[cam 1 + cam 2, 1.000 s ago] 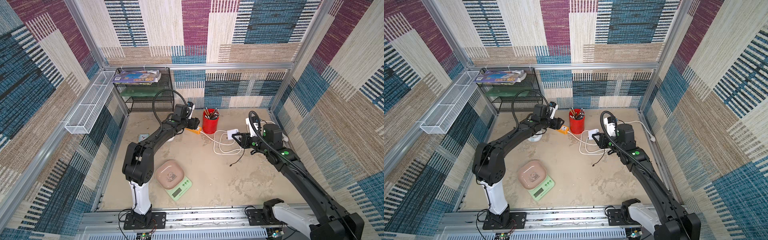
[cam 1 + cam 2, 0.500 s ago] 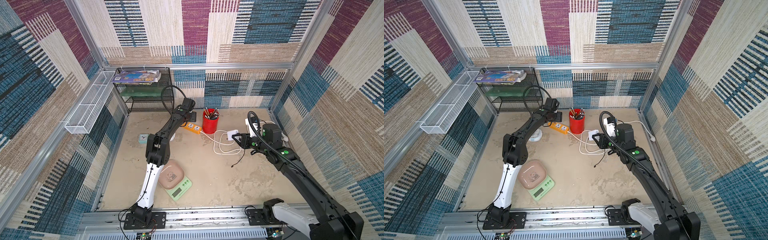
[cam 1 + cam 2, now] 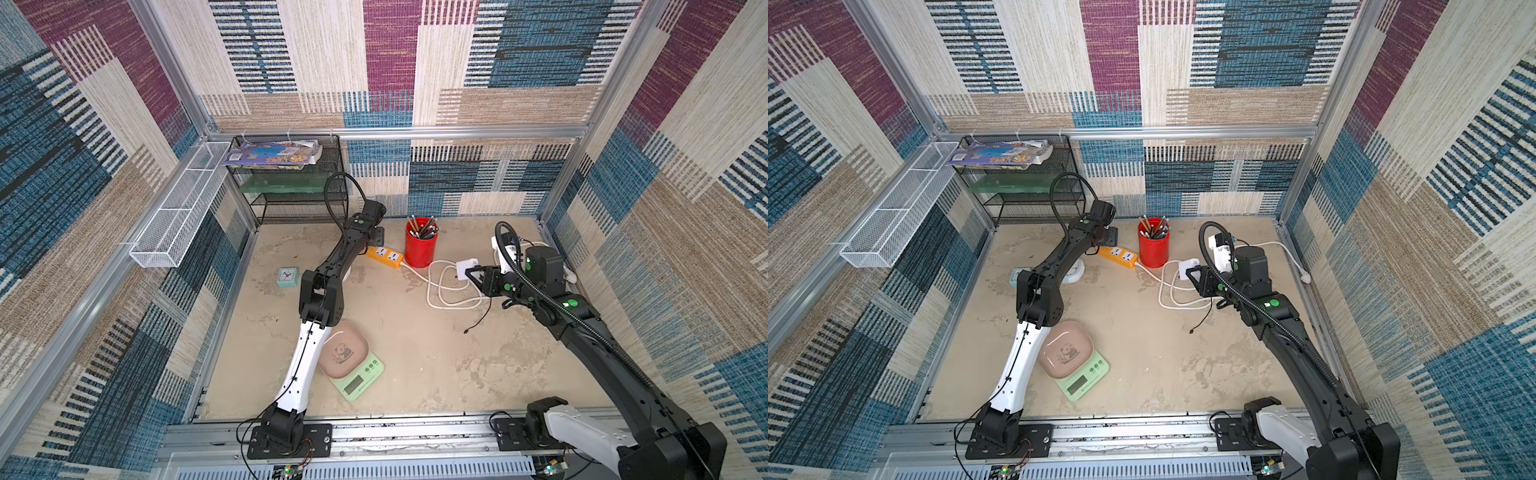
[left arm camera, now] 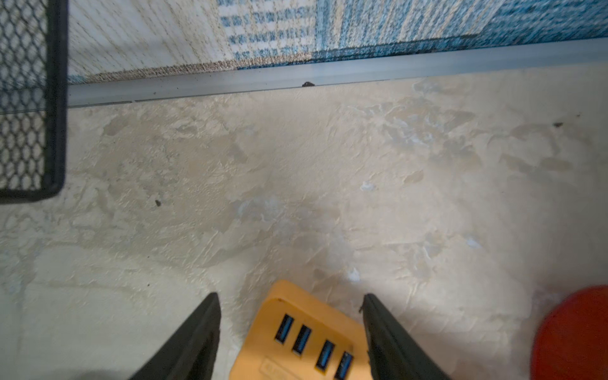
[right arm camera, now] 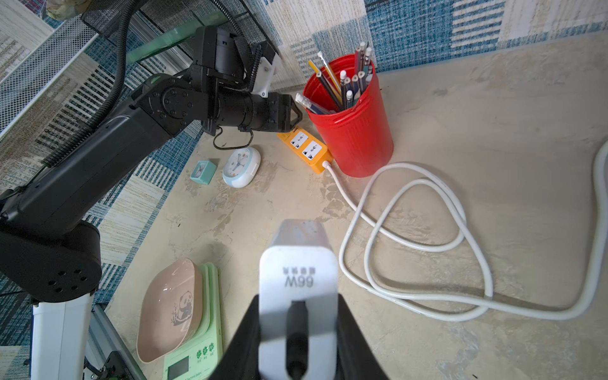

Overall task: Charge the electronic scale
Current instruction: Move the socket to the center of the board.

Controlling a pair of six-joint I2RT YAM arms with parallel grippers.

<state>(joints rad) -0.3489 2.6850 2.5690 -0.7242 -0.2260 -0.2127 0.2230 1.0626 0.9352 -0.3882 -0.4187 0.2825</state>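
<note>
Your mint-green flat electronic scale sits near the front rail on the beige stone-look table. It carries a pink rounded-square bowl with a panda print on its floor, and the left arm's white link crosses the bowl's edge in both top views. Farther back on the right, the right gripper is clamped on a white block charger held above the table. A thin black cable is plugged into the charger and hangs down, its loose end well apart from the scale. Beyond, a white cord loops across the table to an orange plastic power strip. The strip lies just beside a red metal cup full of pencils and pens. The left gripper hangs over the strip's USB end with its jaws spread, one finger on either side. At the back, a black mesh shelf holds colourful booklets on its top tier, and a white wire basket hangs on the left wall. Since a second ago the left arm has unfolded: its elbow, then held high, now sits lower and farther forward. The right arm, the charger and the scale have not moved.
</note>
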